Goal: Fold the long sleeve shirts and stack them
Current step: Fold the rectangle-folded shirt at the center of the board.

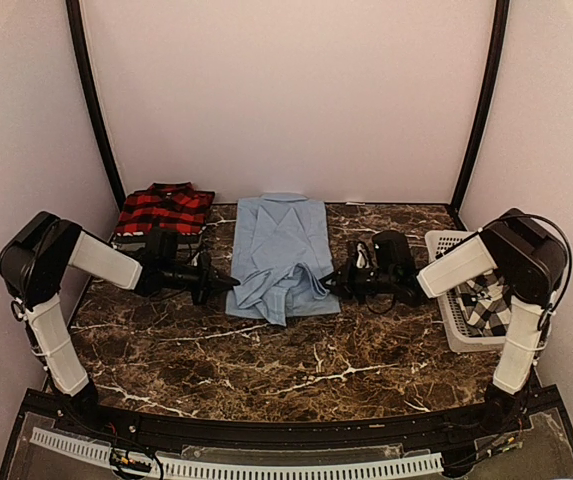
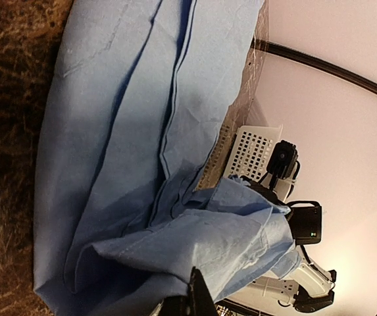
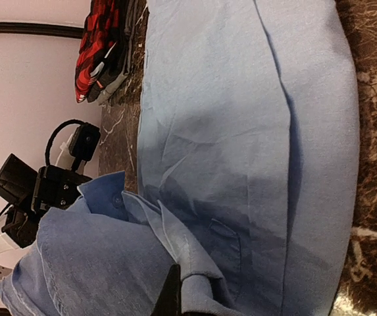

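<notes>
1. Top external view is showing a dark brown marble table (image 1: 266, 370) with white veins. It is sitting inside a plain enclosure with pale walls, and 2 black frame posts (image 1: 94, 110) are rising at the rear corners beside the back wall (image 1: 286, 90).
2. The light blue shirt (image 1: 278, 245) is lying in the middle of the table with its collar toward the back wall. Its sides are folded inward into a narrow strip, and its near end is bunching up in creases.
3. The left gripper (image 1: 228, 283) is reaching in low from the left and meeting the shirt's near left corner. In the left wrist view a raised fold of blue cloth is draping over the 1 dark fingertip (image 2: 199, 299) that shows, so the gripper is pinching the shirt.
4. The right gripper (image 1: 330, 283) is mirroring it at the near right corner. In the right wrist view lifted blue cloth is covering most of its fingers (image 3: 172, 296), so it too is clamping the shirt.
5. The red-and-black plaid shirt (image 1: 164, 210) is sitting folded at the rear left corner of the table, apart from the blue one.
6. A white lattice basket (image 1: 442, 243) is standing at the table's right edge beside the right arm, and the black-and-white checked shirt (image 1: 486, 298) is lying crumpled inside it.
</notes>
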